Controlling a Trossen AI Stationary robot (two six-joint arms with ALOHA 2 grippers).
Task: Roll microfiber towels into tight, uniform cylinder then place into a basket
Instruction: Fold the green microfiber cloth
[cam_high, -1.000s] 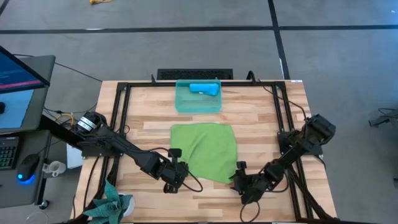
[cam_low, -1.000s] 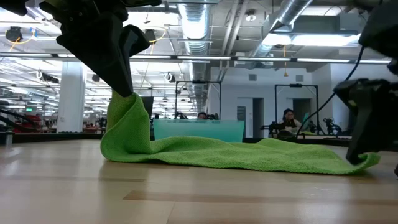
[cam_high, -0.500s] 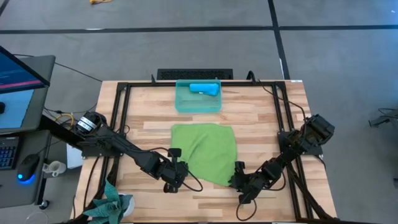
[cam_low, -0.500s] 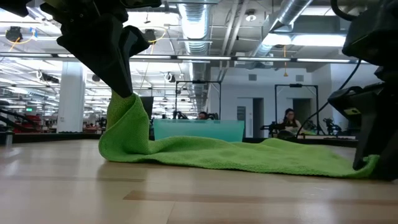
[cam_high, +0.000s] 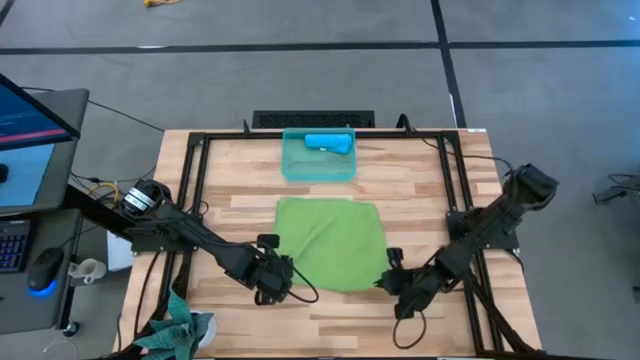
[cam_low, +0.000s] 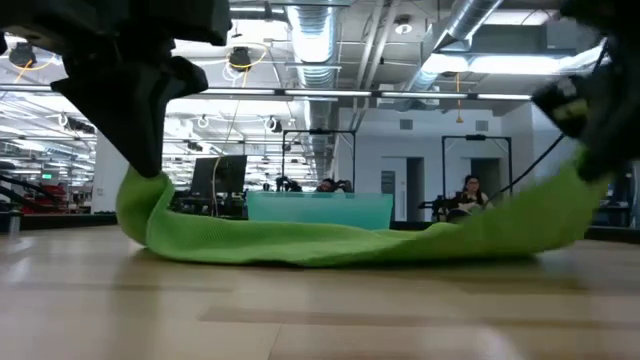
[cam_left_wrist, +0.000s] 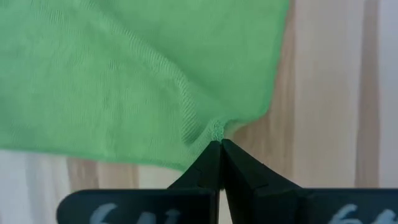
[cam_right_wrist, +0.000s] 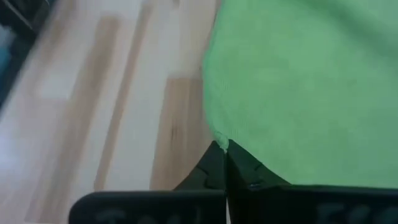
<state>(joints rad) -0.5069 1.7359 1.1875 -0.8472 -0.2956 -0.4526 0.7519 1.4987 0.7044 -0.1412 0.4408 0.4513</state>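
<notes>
The lime green microfiber towel (cam_high: 330, 243) lies spread on the wooden table, its middle (cam_low: 330, 245) resting on the boards and both near corners raised. My left gripper (cam_high: 282, 270) is shut on the near left corner. My right gripper (cam_high: 388, 271) is shut on the near right corner. The basket (cam_high: 292, 165) stands at the table's far middle. In it lies a rolled sky-blue towel (cam_high: 328, 142). My left gripper pinches the towel's near left corner (cam_left_wrist: 214, 130) between its two fingers, slanting down from the near left. That corner stands a little above the table (cam_low: 140, 195); the cloth slopes down from it. My right gripper pinches the towel's near right corner (cam_right_wrist: 219, 144) between its two fingers, slanting down from the near right. The corner is lifted clear of the table (cam_low: 575, 185), and the cloth runs down from it to the boards.
Black frame rails (cam_high: 195, 200) run around the tabletop. A darker teal-green cloth (cam_high: 182, 330) sits at the near left corner. A desk with a monitor and mouse (cam_high: 45, 270) stands left of the table. A person (cam_low: 463, 195) sits in the room behind.
My right gripper has shut on the towel's near right corner and risen, lifting that corner off the table. My left gripper has tipped and carried its corner toward the table's left edge and a little lower. The towel's near edge is now drawn out between them.
</notes>
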